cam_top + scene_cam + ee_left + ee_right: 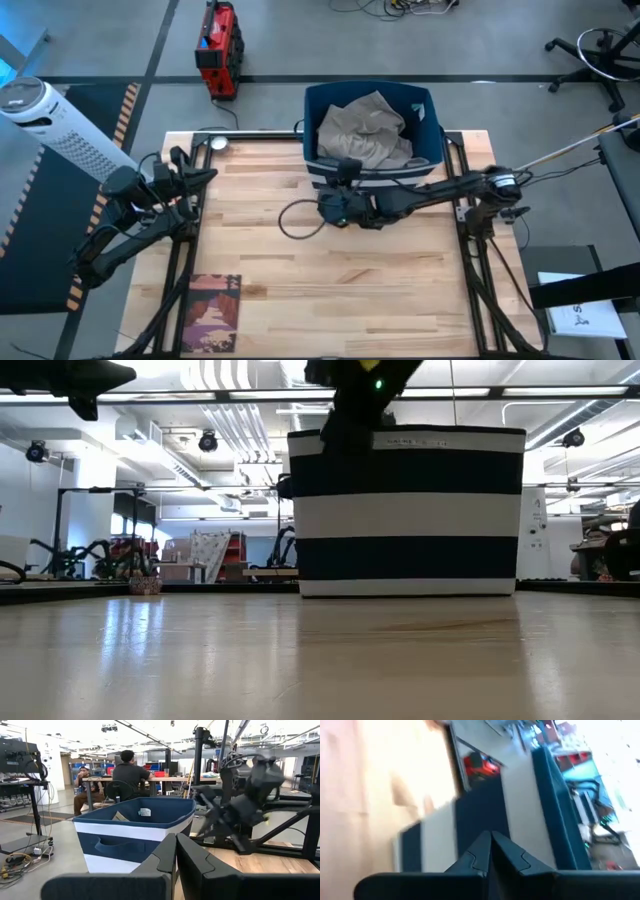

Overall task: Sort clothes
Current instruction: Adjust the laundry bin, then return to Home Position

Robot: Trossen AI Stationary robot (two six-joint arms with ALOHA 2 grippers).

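Closed right tool [333, 208] beside striped basket [432, 135] of crumpled khaki-beige garment [362, 132].

Pale smooth wooden table [330, 260], crumpled soft khaki-beige cloth [362, 130], striped fabric basket [405, 510].

Basket of clothes at the back of the table

A big beige cloth [362, 130] lies crumpled in the blue basket [432, 128] at the far edge of the wooden table [330, 290]. The right gripper [330, 208] sits just in front of the basket. The left gripper [192, 170] waits at the left edge. A book [212, 312] lies at the near left corner.
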